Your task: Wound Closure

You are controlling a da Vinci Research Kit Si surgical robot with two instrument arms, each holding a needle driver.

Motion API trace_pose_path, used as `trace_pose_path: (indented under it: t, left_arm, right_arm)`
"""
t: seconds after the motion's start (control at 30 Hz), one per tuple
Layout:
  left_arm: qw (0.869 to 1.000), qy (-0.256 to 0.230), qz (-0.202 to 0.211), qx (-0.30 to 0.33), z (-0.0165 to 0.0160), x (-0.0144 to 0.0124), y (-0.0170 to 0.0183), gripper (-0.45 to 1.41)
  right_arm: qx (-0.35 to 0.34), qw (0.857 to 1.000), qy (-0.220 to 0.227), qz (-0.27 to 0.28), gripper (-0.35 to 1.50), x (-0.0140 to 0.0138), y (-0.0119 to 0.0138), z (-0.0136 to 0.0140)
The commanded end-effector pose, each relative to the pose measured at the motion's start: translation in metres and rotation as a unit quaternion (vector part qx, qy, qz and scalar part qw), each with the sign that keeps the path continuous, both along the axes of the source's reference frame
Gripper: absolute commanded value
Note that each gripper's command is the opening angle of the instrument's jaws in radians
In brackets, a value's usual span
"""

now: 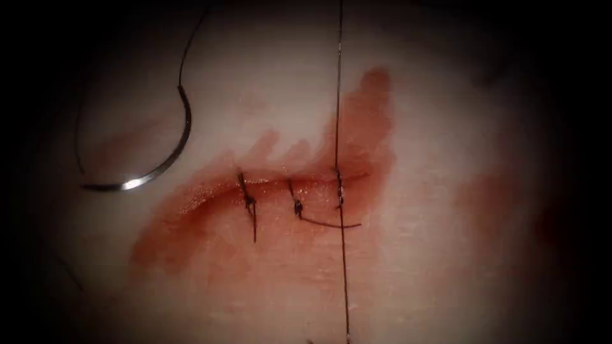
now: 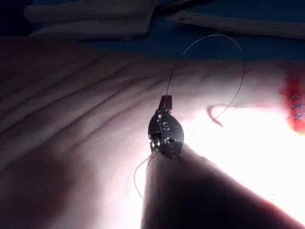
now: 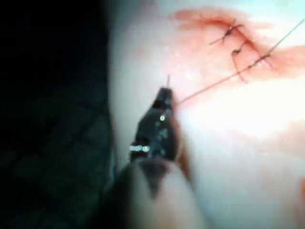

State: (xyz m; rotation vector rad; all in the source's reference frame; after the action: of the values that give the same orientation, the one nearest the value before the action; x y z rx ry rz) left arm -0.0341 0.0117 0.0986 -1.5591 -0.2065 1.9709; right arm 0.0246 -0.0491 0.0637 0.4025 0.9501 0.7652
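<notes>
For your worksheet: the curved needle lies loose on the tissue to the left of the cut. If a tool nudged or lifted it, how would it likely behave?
The needle looks like thin, glinting metal, so probably stiff, light and slippery in jaws. Lying flat on the tissue, its curve would likely let it pivot or rock when nudged. The thread trailing from its end might drag along.

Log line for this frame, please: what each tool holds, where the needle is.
left end effector: shut on thread | right end effector: shut on thread | needle: lying free on tissue, left of cut
</notes>
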Motion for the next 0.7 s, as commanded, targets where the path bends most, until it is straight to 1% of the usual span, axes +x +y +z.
trace_pose_path:
  t: [0.03, 0.17, 0.33, 0.43, 0.5, 0.57, 0.6, 0.63, 0.67, 0.7]
  left_arm:
    - [1.000, 0.000, -0.001, -0.001, 0.0005, -0.0006, 0.0003, -0.45]
    - [1.000, 0.003, -0.002, 0.000, 0.0006, -0.0009, 0.0004, -0.45]
    - [1.000, 0.009, -0.004, -0.005, 0.0007, -0.0011, 0.0005, -0.45]
    - [1.000, 0.010, -0.005, -0.006, 0.0008, -0.0012, 0.0004, -0.45]
    - [1.000, 0.010, -0.001, -0.008, 0.0011, -0.0011, -0.0004, -0.45]
    - [1.000, 0.007, 0.004, -0.009, 0.0012, -0.0010, -0.0011, -0.45]
    - [1.000, 0.003, 0.010, -0.009, 0.0010, -0.0007, -0.0021, -0.45]
    - [1.000, 0.003, 0.011, -0.009, 0.0008, -0.0006, -0.0026, -0.45]
    - [1.000, 0.001, 0.013, -0.008, 0.0006, -0.0005, -0.0030, -0.45]
    - [1.000, -0.001, 0.016, -0.007, 0.0001, -0.0004, -0.0039, -0.45]
  right_arm:
    - [0.000, 1.000, 0.001, -0.004, -0.35, 0.0006, -0.0015, -0.0001]
    - [0.000, 1.000, 0.003, -0.008, -0.35, 0.0007, -0.0021, -0.0003]
    - [0.000, 1.000, 0.002, -0.009, -0.35, 0.0005, -0.0021, -0.0001]
    - [-0.003, 1.000, -0.001, -0.007, -0.35, 0.0004, -0.0018, 0.0006]
    - [-0.010, 1.000, 0.016, -0.001, -0.35, 0.0008, -0.0015, 0.0016]
    - [-0.012, 1.000, 0.020, 0.000, -0.35, 0.0010, -0.0013, 0.0020]
    - [-0.014, 1.000, 0.027, 0.003, 0.29, 0.0010, -0.0010, 0.0020]
    - [-0.014, 0.999, 0.036, 0.003, 0.69, 0.0010, -0.0008, 0.0018]
    - [-0.018, 0.999, 0.044, -0.003, 0.83, 0.0008, -0.0006, 0.0016]
    - [-0.017, 0.998, 0.053, -0.010, 1.06, 0.0006, -0.0002, 0.0011]
